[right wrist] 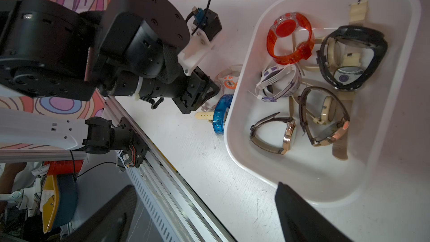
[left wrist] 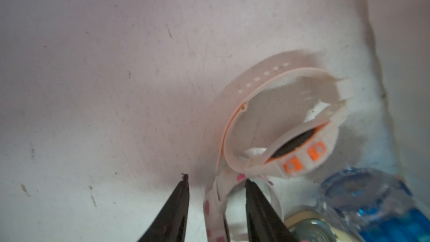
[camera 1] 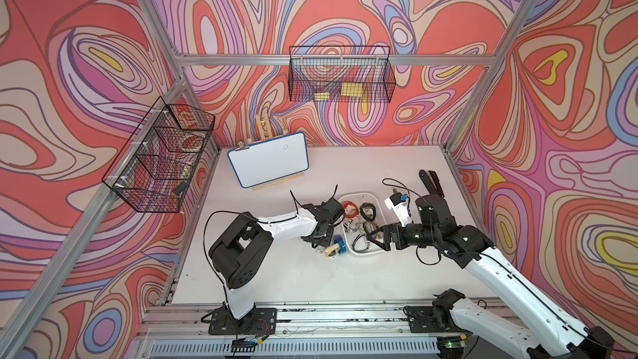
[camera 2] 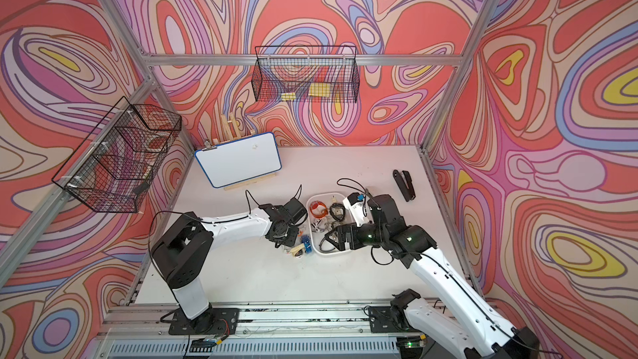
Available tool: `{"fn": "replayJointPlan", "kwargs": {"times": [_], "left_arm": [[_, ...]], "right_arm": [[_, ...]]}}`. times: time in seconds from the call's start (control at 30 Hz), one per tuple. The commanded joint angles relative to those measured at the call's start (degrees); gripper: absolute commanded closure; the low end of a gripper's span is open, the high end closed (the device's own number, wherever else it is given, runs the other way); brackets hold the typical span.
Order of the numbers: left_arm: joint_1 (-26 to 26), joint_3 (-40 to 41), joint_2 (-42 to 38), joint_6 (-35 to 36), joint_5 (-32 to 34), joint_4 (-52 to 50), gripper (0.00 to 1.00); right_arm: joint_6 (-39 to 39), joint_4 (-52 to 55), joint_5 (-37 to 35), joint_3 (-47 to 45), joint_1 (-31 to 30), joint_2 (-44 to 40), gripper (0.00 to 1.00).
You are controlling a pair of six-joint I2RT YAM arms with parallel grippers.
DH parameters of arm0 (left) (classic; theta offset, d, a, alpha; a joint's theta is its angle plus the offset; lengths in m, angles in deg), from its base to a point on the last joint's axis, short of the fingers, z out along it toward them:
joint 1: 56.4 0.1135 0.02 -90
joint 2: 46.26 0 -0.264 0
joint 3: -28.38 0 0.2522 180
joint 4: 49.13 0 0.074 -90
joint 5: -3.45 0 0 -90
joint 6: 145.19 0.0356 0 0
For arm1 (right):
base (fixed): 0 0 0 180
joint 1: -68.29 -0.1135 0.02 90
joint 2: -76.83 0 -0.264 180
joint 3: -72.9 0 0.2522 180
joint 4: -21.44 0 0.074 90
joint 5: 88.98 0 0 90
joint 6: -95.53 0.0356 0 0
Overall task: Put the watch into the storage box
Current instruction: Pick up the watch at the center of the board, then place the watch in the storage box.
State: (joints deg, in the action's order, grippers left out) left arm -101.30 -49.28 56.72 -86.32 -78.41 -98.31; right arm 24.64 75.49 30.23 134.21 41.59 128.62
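Tabletop (camera 1: 310,271): left claw (left wrist: 216,179) agape astride watch strap (left wrist: 213,208); right claw (camera 1: 372,237) released (over storage box (right wrist: 314,173)).

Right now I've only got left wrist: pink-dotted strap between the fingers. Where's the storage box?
Observer: The storage box sits on the table just to the left gripper's right, beyond the blue watch.
Operator: Empty?
Observer: No, several watches inside; a red translucent watch lies at its far end.
Operator: Right arm?
Observer: The right gripper hangs open above the box's near end.
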Motion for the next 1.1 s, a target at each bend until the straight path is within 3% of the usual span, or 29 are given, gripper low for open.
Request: {"fn": "replayJointPlan", "kwargs": {"times": [0.0, 0.27, 0.53, 0.73, 1.07], "left_arm": [[0.34, 0.1, -0.2, 1.09, 1.21, -3.44, 0.66], [0.4, 1.58, -3.98, 1.87, 1.86, -5.98, 0.91], [0.34, -1.55, -10.52, 3.14, 2.58, -12.16, 0.93], [-0.71, -9.8, -14.43, 4.11, -3.63, -15.78, 0.93], [-8.81, -30.04, -0.15, 5.21, -7.69, -18.12, 0.93]], "right_arm": [[-0.63, 0.04, -0.47, -0.62, 0.12, -0.46, 0.02], [-0.56, -0.4, -0.84, -0.51, 0.13, -0.18, 0.02], [-1.11, -0.9, -0.01, -0.72, 0.09, 0.26, 0.02], [-1.45, -0.69, -0.05, -0.89, 0.15, -0.11, 0.02], [-0.44, 1.16, -1.78, -0.37, 0.1, -1.93, 0.02]]}}
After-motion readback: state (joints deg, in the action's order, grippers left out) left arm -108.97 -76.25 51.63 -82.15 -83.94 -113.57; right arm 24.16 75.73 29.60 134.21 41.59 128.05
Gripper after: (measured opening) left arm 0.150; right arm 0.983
